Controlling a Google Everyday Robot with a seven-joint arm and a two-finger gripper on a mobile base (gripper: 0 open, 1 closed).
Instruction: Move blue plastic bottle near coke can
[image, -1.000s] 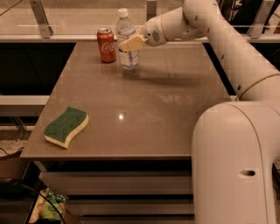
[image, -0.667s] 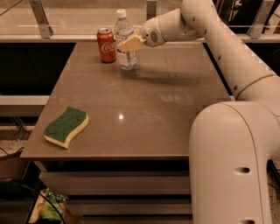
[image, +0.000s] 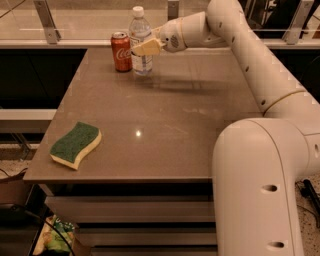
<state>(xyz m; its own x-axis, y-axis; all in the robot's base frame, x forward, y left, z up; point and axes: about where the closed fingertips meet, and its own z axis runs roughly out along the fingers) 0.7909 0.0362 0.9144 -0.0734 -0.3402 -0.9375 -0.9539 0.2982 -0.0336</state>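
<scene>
Your robot's arm (image: 250, 55) reaches from the near right across to the far left corner of the table (image: 165, 125), and over the last second it has swung a little further left. The table is otherwise as it was. The green sponge (image: 76, 145) on the near left edge has not moved, and it lies well apart from the work.

The blue plastic bottle (image: 140, 27) has travelled with the arm. A second ago there was a clear sliver of table between it and the coke can (image: 121, 52). Now it stands upright just to the right of the can, at the far left of the table. The gap is all but closed, and you cannot tell from here whether the two touch. The can stands where it was.

The gripper (image: 146, 47) sits at the bottle's label height. Its jaws are closed on the bottle's body, with one pale finger showing across the front.

I judge the placement as good as made, since the bottle is already near the can. What is left for you is to set it down if it is not fully resting, then open and back off to the right. Go gently, because a nudge further left could tip the can
</scene>
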